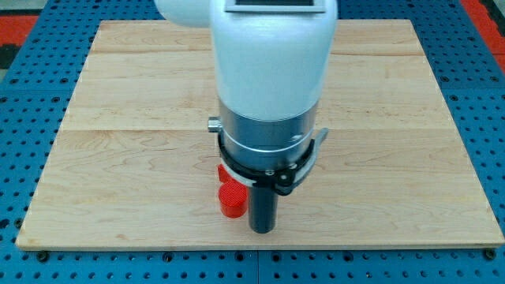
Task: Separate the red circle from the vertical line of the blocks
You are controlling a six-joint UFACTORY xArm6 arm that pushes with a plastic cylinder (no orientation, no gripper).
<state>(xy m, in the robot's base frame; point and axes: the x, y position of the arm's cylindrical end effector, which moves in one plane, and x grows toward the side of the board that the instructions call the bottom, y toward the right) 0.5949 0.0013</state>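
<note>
One block is all I can actually make out: a red circle block, a short round cylinder, sitting near the view's bottom a bit left of centre on the light wooden board. There's another sliver of red just above it, tucked under the arm's metal collar, but it's too hidden to say if that's a separate block or what shape it is.

Just to the right of the red circle is my tip, the lower end of the straight dark rod. It's a plain rod, so no opening or closing to speak of, and it isn't holding anything. The rod looks right up against the circle's right edge, though I can't tell for sure if they're actually touching.

The big white arm body fills the view's top middle and hides whatever's behind it. Blue pegboard surrounds the board.
</note>
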